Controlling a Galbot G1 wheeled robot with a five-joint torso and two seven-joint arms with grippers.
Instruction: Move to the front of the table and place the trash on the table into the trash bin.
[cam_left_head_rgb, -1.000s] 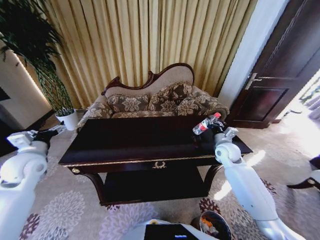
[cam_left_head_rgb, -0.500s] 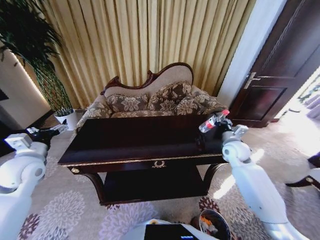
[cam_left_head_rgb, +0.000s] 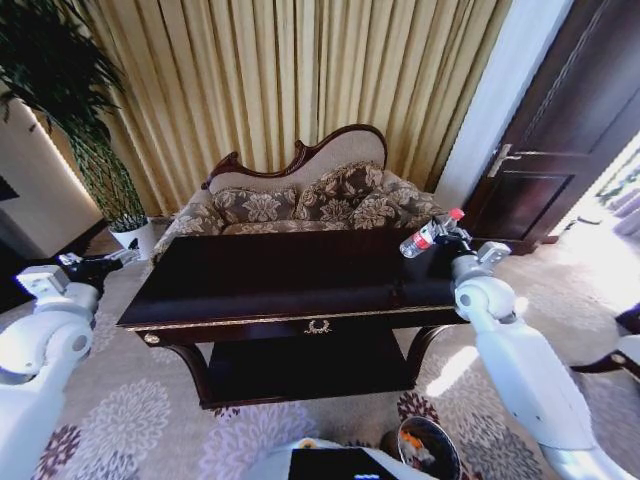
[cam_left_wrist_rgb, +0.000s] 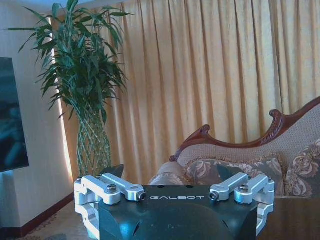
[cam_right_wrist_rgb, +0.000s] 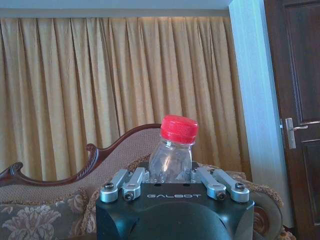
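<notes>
The trash I see is a clear plastic bottle with a red cap and red label. My right gripper is shut on it and holds it tilted above the right end of the dark glossy table. In the right wrist view the bottle stands up between the fingers, cap on top. The trash bin sits on the carpet at my right side, below the table's front right corner, with orange scraps inside. My left gripper hangs open off the table's left end, with nothing between its fingers.
A patterned sofa stands right behind the table, with gold curtains beyond it. A white plant pot with a tall plant is at the back left. A dark door is at the right. The table has a lower shelf.
My right gripper has lifted the bottle higher and carried it slightly to the right, still above the table's right end. The left arm has hardly moved.
</notes>
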